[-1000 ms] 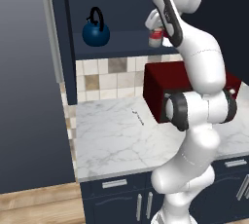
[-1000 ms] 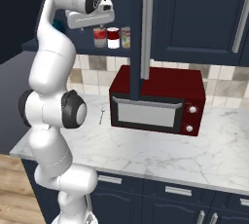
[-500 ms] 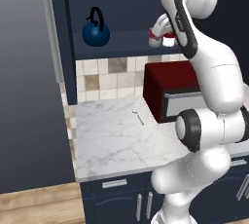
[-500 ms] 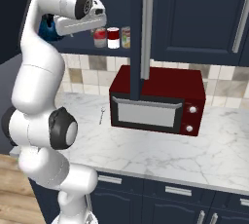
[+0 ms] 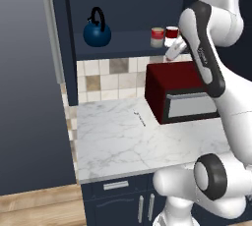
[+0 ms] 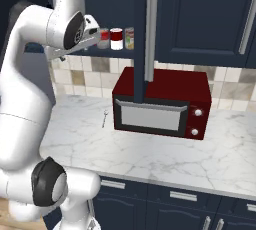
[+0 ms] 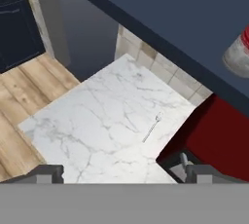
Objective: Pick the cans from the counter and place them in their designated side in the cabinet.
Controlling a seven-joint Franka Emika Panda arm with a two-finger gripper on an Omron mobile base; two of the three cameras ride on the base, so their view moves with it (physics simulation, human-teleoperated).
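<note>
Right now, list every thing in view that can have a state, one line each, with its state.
gripper: open, empty, drawn back from the shelf.
red-and-white can: upright on the cabinet shelf.
red-banded can: upright on the shelf, beside the red-and-white one.
yellowish-green can: upright on the same shelf.
cabinet: open-fronted.
kettle: upright on the shelf's far side.
microwave: door shut.
fork: lying flat on the counter.

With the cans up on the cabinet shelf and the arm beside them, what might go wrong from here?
1. The open pincer sits close to the red-over-grey can; a sideways swing may topple it.
2. That can stands near the shelf front edge and might fall toward the microwave.
3. The open cabinet door hangs near the arm's path.
</note>
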